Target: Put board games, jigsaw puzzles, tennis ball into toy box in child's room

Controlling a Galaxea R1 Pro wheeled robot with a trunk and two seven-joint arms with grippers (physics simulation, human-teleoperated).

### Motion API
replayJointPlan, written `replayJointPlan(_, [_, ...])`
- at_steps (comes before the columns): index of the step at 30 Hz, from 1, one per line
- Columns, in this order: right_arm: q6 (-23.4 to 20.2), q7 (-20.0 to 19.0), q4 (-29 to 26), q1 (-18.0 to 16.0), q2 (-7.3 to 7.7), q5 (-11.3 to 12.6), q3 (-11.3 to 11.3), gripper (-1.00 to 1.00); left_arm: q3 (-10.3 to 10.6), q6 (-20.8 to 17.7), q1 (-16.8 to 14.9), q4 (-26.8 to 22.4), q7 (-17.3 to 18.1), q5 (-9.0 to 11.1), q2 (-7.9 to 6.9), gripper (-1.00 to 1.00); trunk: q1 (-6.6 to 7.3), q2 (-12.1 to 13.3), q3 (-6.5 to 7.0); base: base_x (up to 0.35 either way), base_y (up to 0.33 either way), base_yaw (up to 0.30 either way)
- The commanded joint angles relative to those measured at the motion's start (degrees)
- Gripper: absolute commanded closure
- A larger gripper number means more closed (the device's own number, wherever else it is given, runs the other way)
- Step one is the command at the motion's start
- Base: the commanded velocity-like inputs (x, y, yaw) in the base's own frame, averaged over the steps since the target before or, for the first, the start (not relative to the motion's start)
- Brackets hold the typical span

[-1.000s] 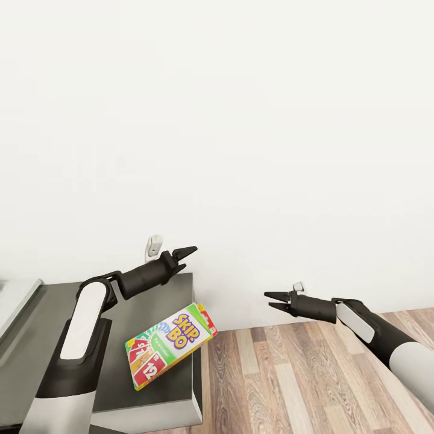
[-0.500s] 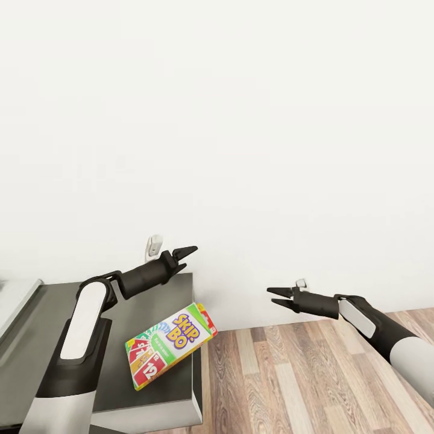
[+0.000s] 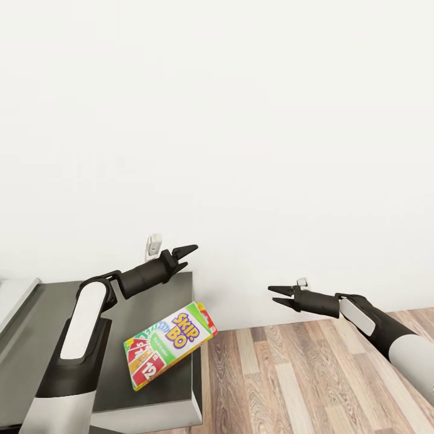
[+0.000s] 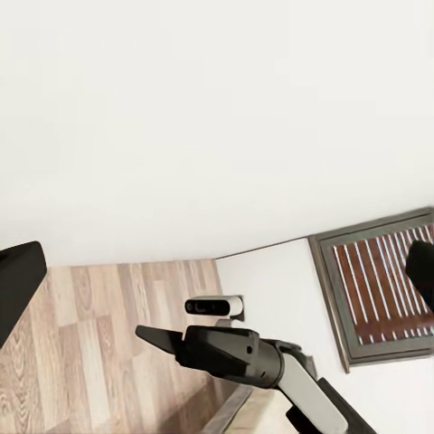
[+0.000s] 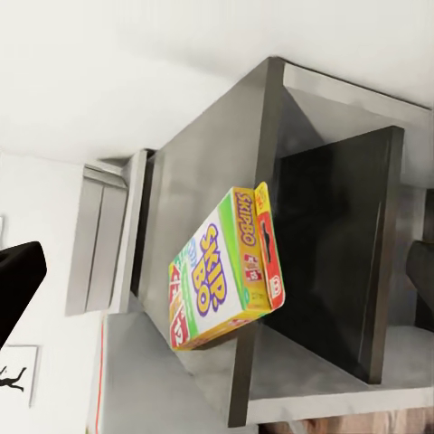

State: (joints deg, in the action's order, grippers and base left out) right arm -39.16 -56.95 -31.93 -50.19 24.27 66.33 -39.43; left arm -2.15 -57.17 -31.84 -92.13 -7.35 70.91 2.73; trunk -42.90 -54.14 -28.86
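A rainbow "SKIP-BO" board game [image 3: 170, 345] lies flat on a dark-grey cabinet top [image 3: 144, 301], with one corner hanging past the cabinet's right edge. The right wrist view shows the same box [image 5: 221, 271] on that top. My left gripper [image 3: 188, 253] is held open in the air above the cabinet's far corner, well clear of the box and empty. Off to the right, my right gripper [image 3: 272, 294] hovers open over the wood floor with its tips towards the box, also empty. It appears in the left wrist view too [image 4: 158, 339].
A blank white wall [image 3: 241, 120] is close ahead, with nothing on it. Wood-plank floor [image 3: 289, 380] lies right of the cabinet. A pale grey edge [image 3: 15, 295] shows at far left; I cannot tell what it belongs to.
My right gripper has drifted slightly right and up. The left arm and the SKIP-BO box stay where they were.
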Motion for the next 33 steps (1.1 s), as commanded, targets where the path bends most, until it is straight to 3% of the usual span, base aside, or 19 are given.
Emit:
replayJointPlan(1, [-0.35, -0.19, 0.08, -0.12, 0.01, 0.53, -0.34, -1.0, -0.12, -0.35, -0.03, -0.05, -0.5, 0.63, 0.06, -1.0, -0.23, -0.47, -0.25, 0.0, 0.0, 0.0])
replayJointPlan(22, [-0.27, -1.74, 0.32, -0.25, -0.46, 0.23, -0.59, -1.0, -0.13, -0.48, -0.06, -0.04, -0.15, 0.7, 0.07, -1.0, -4.84, -8.89, -4.02, 0.0, 0.0, 0.0])
replayJointPlan(33, [-0.22, -1.76, 0.35, -0.21, -1.55, 0.08, -0.87, -1.0, -0.13, -0.51, -0.14, -0.06, -0.12, 0.78, 0.12, -1.0, -7.26, -13.3, -5.99, 0.0, 0.0, 0.0])
